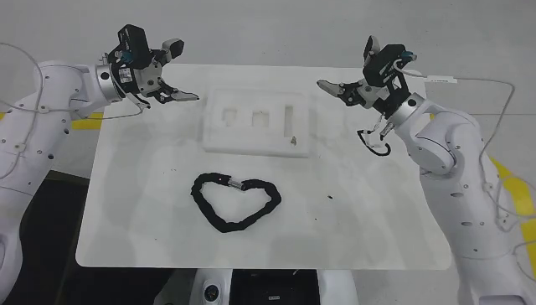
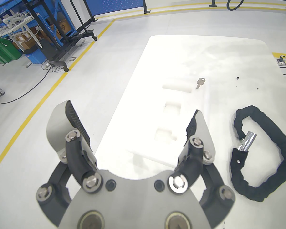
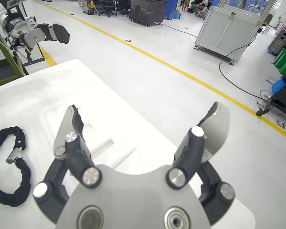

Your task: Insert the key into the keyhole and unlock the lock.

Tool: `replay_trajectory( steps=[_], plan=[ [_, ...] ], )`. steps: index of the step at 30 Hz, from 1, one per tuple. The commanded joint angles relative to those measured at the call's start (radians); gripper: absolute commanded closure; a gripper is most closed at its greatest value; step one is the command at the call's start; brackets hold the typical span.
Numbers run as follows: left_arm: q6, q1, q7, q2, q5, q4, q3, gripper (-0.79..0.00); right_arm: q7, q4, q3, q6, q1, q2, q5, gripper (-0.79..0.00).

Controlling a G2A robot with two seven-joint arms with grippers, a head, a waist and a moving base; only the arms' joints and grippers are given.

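While both pincers stand wide open with nothing between their pads, you have the whole task ahead of you. Your left pincer hangs over the far left corner of the white rounded counter. Your right pincer hangs over the far right corner, and each is well apart from the task's things.

Between them, toward the far edge, lies a white foam tray with three cut-out recesses. The small silver metal key rests on that tray's near edge, just beside the narrow recess on the right arm's side. Nothing is touching it.

Nearer to you on the bare counter lies the black fabric-sleeved chain lock, curled into a closed loop. Its short silver lock cylinder joins the two ends on the side facing the tray.

As far as you can judge, no step is done: the key is not picked up and the loop is joined. You have yet to grasp the key, steady the cylinder, find the keyhole, insert and turn.
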Motion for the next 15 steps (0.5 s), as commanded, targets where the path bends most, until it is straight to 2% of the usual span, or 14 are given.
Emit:
replay_trajectory(
  steps=[1,5,15],
  plan=[
    [0.0,0.0,0.0,0.0,0.0,0.0,0.0,-0.785,0.026,0.013,-0.008,-0.022,-0.002,0.0,0.039,-0.785],
    [0.0,0.0,0.0,0.0,0.0,0.0,0.0,-0.785,0.136,0.036,-0.037,-0.041,0.013,-0.002,0.14,-0.785],
    [0.0,0.0,0.0,0.0,0.0,0.0,0.0,-0.785,0.542,0.022,-0.155,0.074,0.082,-0.013,0.368,-0.785]
  ],
)
